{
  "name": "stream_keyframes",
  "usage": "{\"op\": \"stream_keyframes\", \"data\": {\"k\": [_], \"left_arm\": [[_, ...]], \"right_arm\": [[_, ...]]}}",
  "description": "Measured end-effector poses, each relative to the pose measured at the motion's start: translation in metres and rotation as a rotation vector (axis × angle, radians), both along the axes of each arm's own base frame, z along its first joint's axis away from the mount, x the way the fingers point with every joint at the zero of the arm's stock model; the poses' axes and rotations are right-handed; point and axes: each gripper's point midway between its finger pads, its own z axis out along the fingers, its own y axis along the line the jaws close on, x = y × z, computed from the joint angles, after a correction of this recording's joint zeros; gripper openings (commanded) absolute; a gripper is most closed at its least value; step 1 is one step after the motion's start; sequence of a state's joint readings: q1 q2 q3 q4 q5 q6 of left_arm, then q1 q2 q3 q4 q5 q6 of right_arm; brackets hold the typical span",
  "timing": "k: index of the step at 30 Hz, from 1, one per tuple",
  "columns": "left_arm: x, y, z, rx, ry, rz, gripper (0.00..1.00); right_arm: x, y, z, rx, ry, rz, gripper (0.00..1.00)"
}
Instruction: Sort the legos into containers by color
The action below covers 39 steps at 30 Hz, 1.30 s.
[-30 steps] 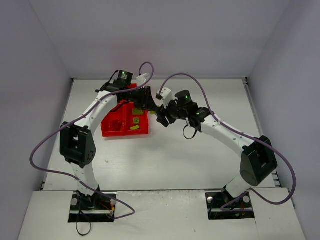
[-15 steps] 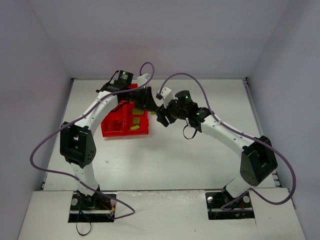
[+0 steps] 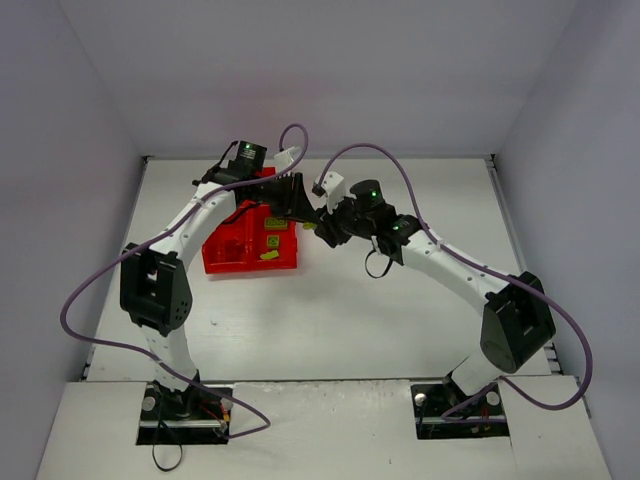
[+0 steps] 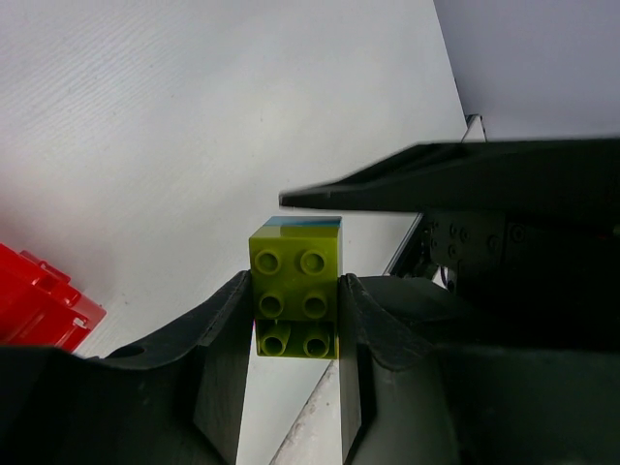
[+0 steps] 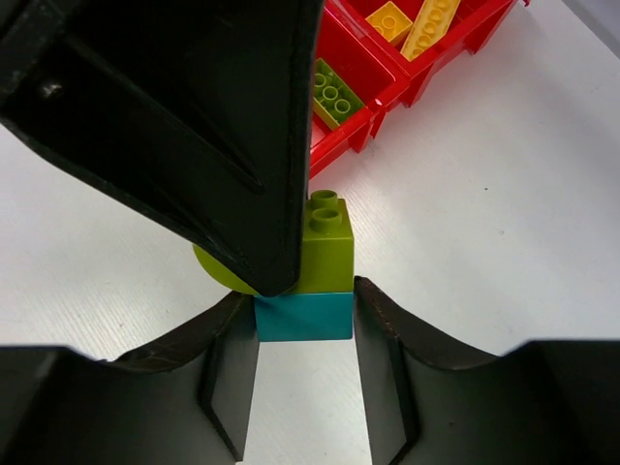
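A lime-green brick point(image 4: 295, 286) and a cyan-blue brick point(image 5: 303, 317) are stuck together as one clump, held in the air between both grippers. My left gripper point(image 4: 295, 291) is shut on the green brick. My right gripper point(image 5: 302, 310) is shut on the cyan brick, with the green brick point(image 5: 326, 247) above it. In the top view the left gripper point(image 3: 300, 205) and the right gripper point(image 3: 322, 228) meet just right of the red tray point(image 3: 225, 262). The tray's compartments point(image 5: 373, 97) hold a green brick point(image 5: 334, 92) and yellow bricks point(image 5: 417, 21).
A left finger point(image 5: 194, 116) fills the upper left of the right wrist view and hides part of a lime rounded piece point(image 5: 215, 271). White table point(image 3: 340, 320) lies below. Purple cables point(image 3: 380, 155) loop over both arms.
My right gripper has closed its fingers. Both now hold the clump.
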<state>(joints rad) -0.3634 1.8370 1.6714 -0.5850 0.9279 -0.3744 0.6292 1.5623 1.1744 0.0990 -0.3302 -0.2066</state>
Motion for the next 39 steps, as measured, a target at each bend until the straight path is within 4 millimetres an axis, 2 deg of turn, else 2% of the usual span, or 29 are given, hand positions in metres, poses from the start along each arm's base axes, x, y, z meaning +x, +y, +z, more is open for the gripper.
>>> {"op": "stream_keyframes", "data": {"k": [1, 2, 4, 5, 6, 15, 17, 23, 27, 32, 39], "left_arm": [[0.001, 0.000, 0.001, -0.002, -0.004, 0.001, 0.13], [0.001, 0.000, 0.001, -0.004, -0.007, 0.002, 0.13], [0.001, -0.001, 0.002, -0.007, -0.005, 0.000, 0.13], [0.001, -0.001, 0.002, -0.010, -0.006, -0.001, 0.13], [0.001, -0.001, 0.002, -0.011, -0.005, -0.001, 0.13], [0.005, 0.009, 0.005, -0.033, 0.018, 0.016, 0.13], [0.012, 0.019, 0.006, -0.034, 0.018, 0.042, 0.13], [0.042, 0.065, 0.001, -0.008, 0.013, 0.172, 0.13], [0.053, 0.080, -0.012, 0.077, -0.012, 0.238, 0.15], [0.067, 0.093, -0.033, 0.236, -0.069, 0.320, 0.27], [0.080, 0.102, -0.077, 0.421, -0.067, 0.384, 0.57]], "right_arm": [[0.000, 0.000, 0.000, 0.001, 0.000, -0.001, 0.33], [0.000, 0.000, 0.001, 0.003, 0.000, -0.001, 0.24], [0.000, 0.001, 0.001, 0.004, 0.001, -0.002, 0.15], [0.000, 0.001, 0.001, 0.005, -0.002, -0.002, 0.05], [0.000, 0.001, 0.001, 0.005, -0.002, -0.002, 0.01], [-0.004, -0.002, 0.000, 0.022, -0.019, -0.002, 0.00], [-0.010, -0.008, -0.009, 0.008, -0.003, -0.007, 0.00], [-0.020, -0.020, -0.033, -0.046, 0.050, -0.027, 0.00], [-0.021, -0.024, -0.038, -0.062, 0.060, -0.039, 0.00], [-0.020, -0.026, -0.038, -0.066, 0.058, -0.046, 0.00], [-0.020, -0.026, -0.037, -0.066, 0.055, -0.046, 0.00]]}}
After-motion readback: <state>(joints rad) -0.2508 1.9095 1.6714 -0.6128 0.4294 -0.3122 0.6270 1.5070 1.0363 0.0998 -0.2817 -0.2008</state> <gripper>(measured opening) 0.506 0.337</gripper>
